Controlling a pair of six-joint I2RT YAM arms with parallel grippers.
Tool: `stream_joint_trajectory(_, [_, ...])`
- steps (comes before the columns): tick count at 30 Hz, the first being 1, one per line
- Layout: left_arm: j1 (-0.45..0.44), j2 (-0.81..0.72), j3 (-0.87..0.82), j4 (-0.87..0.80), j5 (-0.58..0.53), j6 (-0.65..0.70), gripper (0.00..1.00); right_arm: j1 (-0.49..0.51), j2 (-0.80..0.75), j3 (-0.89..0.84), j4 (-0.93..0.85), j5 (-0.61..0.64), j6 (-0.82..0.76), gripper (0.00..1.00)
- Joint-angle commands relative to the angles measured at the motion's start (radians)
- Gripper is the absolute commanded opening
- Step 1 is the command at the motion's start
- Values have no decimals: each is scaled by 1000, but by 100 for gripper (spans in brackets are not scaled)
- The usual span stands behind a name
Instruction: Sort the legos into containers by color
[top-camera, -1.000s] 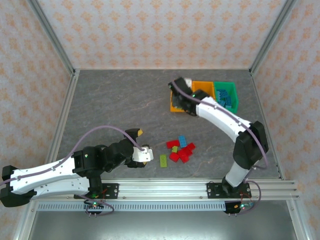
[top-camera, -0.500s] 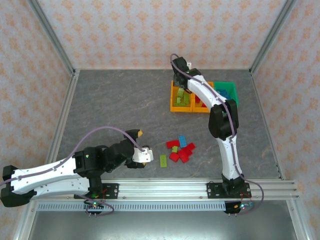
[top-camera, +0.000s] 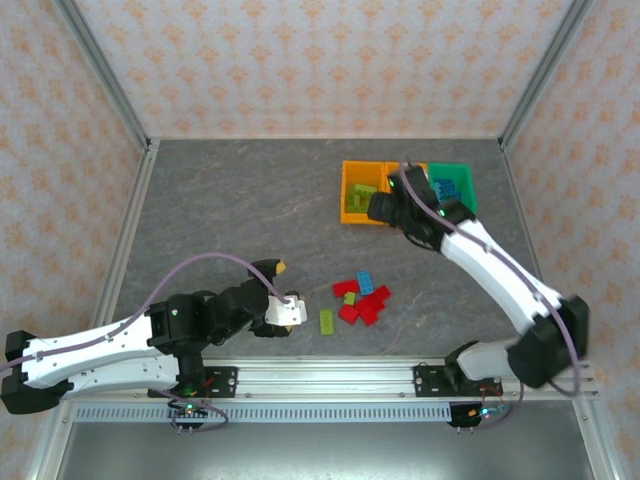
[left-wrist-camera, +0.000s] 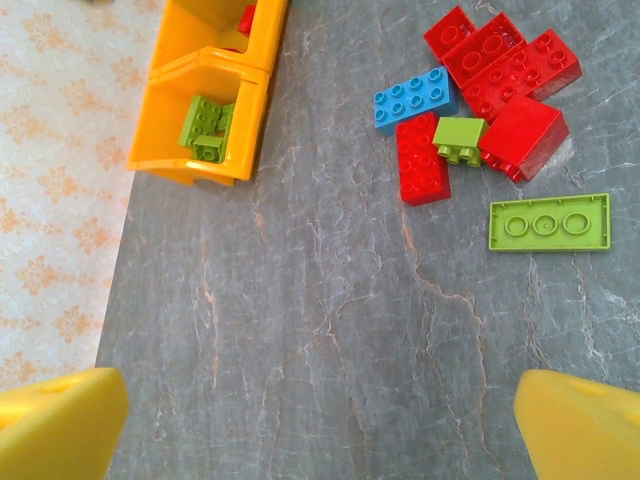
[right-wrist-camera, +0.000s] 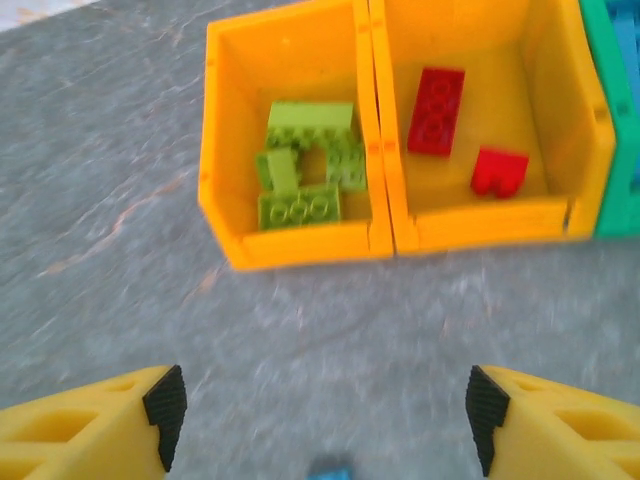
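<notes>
clad in white shells over black joints on left arm (top-camera: 90, 358) and right arm (top-camera: 500, 272) alike; trailed by lilac cables (top-camera: 210, 258); tipped at the right gripper (right-wrist-camera: 322, 420) with yellow fingers (right-wrist-camera: 560, 420), black-padded.

one orange bin (right-wrist-camera: 300, 245) has lime green legos (right-wrist-camera: 305, 165), the other orange bin (right-wrist-camera: 480, 225) red legos (right-wrist-camera: 437, 98). the third bin (top-camera: 455, 167) is green, with blue legos (top-camera: 448, 188). the table (left-wrist-camera: 330, 350) is grey, pale-veined; the walls (top-camera: 320, 60) cream with orange floral print.

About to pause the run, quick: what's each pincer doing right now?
Left pincer: open, holding nothing.
Right pincer: open, holding nothing.
</notes>
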Motion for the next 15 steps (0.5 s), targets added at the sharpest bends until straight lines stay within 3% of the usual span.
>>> stream_joint_trajectory(1, [-2,-9,15,15,71,0,100,25,-120,-180,-1,-23,172,77])
stream_joint_trajectory(6, [-3,-24,16,38,148,-15,100,75,-219,-368,-55,-60,440,78])
stream_joint_trajectory(11, [-3,-27,9,15,86,5,100,88,-67,-391,-87,-200,552,78])
stream_joint_trajectory(15, [-3,-35,-2,22,80,7,100,104,40,-365,-83,-181,586,77])
